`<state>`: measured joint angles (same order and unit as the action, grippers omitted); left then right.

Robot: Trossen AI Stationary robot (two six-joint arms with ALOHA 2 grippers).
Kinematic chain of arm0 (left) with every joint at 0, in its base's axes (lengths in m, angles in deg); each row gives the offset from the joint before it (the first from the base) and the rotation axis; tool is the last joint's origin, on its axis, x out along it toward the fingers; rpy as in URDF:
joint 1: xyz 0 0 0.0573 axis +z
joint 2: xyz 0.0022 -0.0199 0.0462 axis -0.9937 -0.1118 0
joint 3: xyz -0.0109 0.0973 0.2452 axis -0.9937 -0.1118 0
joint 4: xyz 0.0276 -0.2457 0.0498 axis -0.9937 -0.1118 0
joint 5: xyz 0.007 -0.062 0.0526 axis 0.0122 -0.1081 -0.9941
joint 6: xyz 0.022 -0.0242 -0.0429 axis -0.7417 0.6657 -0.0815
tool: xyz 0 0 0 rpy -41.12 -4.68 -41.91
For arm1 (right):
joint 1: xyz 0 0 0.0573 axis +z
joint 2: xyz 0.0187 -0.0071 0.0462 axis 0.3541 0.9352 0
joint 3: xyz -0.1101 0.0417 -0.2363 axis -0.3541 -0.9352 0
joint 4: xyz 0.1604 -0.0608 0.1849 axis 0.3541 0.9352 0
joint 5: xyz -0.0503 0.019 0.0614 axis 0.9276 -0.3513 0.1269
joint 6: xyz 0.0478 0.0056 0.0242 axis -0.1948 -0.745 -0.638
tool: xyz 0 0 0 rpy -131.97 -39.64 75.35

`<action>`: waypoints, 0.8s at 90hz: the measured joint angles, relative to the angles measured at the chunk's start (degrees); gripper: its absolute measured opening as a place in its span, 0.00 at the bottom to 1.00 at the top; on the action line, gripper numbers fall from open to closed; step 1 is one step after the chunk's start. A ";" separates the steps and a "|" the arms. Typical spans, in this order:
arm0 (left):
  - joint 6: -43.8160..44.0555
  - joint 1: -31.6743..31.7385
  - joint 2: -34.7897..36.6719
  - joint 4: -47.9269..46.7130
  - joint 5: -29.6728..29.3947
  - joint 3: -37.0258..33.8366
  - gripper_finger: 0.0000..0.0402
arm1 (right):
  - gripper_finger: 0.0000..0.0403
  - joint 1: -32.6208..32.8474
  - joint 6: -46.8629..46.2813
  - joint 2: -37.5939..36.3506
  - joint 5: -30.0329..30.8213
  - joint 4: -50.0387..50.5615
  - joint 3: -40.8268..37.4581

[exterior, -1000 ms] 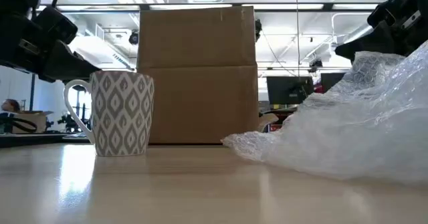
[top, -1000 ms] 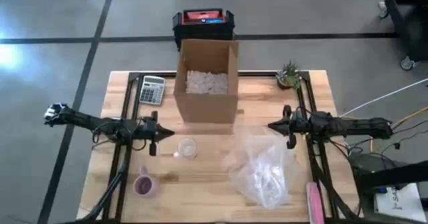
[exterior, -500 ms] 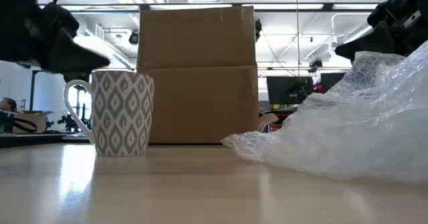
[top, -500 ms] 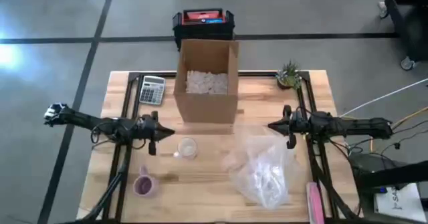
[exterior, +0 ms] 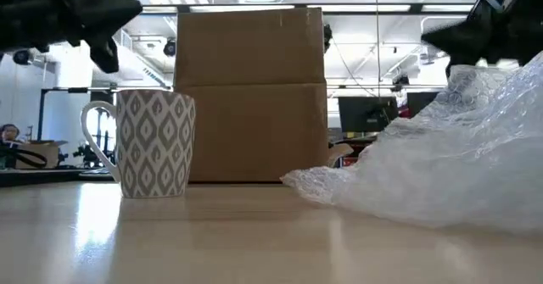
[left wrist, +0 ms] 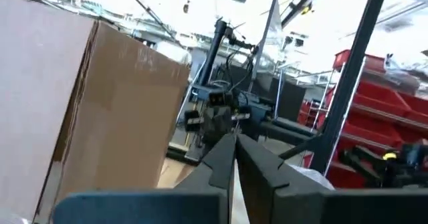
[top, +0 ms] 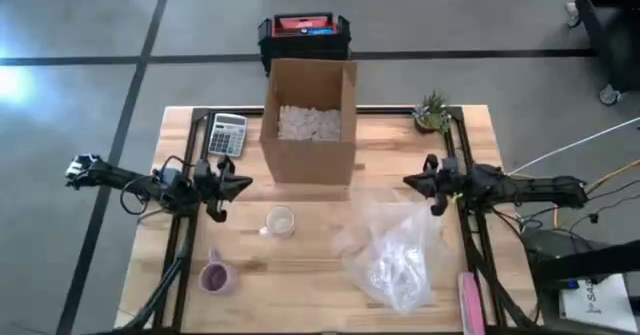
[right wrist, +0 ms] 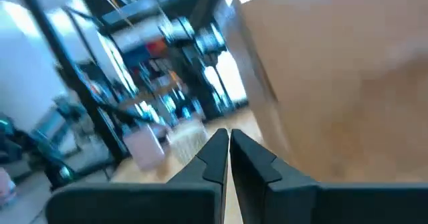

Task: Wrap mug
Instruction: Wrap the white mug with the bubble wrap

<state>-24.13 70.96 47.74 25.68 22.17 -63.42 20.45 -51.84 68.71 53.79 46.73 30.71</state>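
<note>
We judge the wrapping not yet begun. The mug (top: 280, 220) stands upright and bare on the table (top: 300, 275), just in front of the cardboard box (top: 309, 120), and nothing covers it; in the low view its patterned side and handle show clean. The bubble wrap (top: 390, 255) lies in a loose heap to the mug's right, apart from it, neither spread flat nor gripped. Our left gripper (top: 240, 184) hangs above the table to the left of the mug and beside the box, its fingers (left wrist: 221, 160) pressed together on nothing. Our right gripper (top: 410, 183) hovers over the far edge of the wrap, its fingers (right wrist: 215, 154) likewise closed with nothing between them. All of the work seems to remain: we must take up the wrap, bring mug and wrap together, and fold the sheet around the mug.
</note>
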 joint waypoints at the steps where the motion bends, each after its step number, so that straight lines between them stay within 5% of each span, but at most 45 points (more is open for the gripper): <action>1: -0.01 0.00 -0.22 -0.25 -0.25 0.33 0.00 | 0.01 0.00 0.56 0.36 -0.09 -1.08 0.00; 10: -0.13 0.00 -2.93 -3.12 -2.15 3.66 0.00 | 0.01 -0.05 5.48 5.07 -0.38 -7.69 0.34; 27: 0.07 0.00 -10.47 -12.15 -2.54 12.24 0.00 | 0.01 -0.10 13.56 19.64 -3.59 -2.54 10.91; 56: 1.23 -0.02 -22.70 -23.66 -2.56 26.12 0.00 | 0.01 0.38 18.35 42.59 -9.75 37.41 39.75; 72: 1.22 -0.02 -30.05 -24.04 -0.56 31.90 0.00 | 0.12 3.85 17.47 51.81 -10.30 52.68 48.73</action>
<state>-22.91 70.94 17.69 1.64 21.62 -31.52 24.30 -34.37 120.52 43.49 99.41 79.43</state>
